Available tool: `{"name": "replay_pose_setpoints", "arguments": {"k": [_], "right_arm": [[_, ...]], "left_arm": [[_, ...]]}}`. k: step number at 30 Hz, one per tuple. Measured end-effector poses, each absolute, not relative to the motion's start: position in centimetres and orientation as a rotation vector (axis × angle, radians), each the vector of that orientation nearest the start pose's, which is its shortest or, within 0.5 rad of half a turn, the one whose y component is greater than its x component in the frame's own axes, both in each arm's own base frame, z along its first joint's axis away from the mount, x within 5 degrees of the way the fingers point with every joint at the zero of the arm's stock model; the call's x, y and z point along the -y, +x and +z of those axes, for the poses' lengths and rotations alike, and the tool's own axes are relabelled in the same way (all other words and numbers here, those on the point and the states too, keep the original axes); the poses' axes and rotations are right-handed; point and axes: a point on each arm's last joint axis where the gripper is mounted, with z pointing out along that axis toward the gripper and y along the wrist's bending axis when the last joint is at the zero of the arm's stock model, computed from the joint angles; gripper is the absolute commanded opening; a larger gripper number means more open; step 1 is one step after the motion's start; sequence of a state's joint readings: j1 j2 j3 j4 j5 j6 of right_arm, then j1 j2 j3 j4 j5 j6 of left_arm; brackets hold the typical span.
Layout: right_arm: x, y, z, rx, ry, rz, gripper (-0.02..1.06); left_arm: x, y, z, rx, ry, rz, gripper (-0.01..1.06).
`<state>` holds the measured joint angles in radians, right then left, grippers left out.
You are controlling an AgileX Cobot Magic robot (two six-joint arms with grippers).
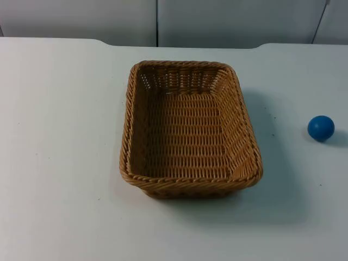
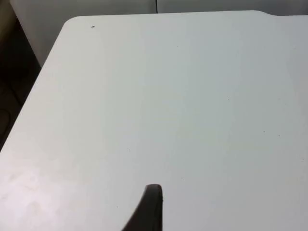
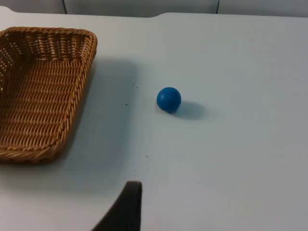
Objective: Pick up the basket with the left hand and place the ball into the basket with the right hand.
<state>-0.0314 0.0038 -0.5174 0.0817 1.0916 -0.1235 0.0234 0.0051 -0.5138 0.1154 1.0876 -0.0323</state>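
Note:
A tan wicker basket (image 1: pixel 185 130), rectangular and empty, stands on the white table near its middle. A small blue ball (image 1: pixel 321 128) rests on the table to the basket's right, well apart from it. In the right wrist view, my right gripper (image 3: pixel 127 207) hangs above bare table, short of the ball (image 3: pixel 169 99), with the basket (image 3: pixel 38 91) off to one side. My left gripper (image 2: pixel 151 207) hovers over bare table, with the table's side edge (image 2: pixel 33 96) close by.
The white table (image 1: pixel 60 136) ends at the grey partition wall (image 1: pixel 217 22) behind the basket. Open table surface lies all around the basket and between it and the ball. Beyond the table's side edge the floor is dark (image 2: pixel 14 72).

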Motion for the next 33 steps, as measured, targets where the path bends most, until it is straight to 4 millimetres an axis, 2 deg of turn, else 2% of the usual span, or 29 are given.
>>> {"name": "replay_pose_setpoints", "arguments": {"k": [19,30,33], "right_arm": [[-0.68,-0.76,27.98,-2.056,-0.101,0.002,1.05],[-0.66,-0.77,27.98,-2.056,-0.109,0.012,1.05],[-0.50,-0.77,27.97,-2.059,-0.070,0.018,1.05]], "left_arm": [[-1.12,-0.74,27.97,-2.054,-0.038,0.145,0.84],[-1.14,-0.66,27.97,-2.053,0.037,0.094,0.84],[-1.18,-0.64,27.99,-2.050,0.041,0.097,0.84]]}}
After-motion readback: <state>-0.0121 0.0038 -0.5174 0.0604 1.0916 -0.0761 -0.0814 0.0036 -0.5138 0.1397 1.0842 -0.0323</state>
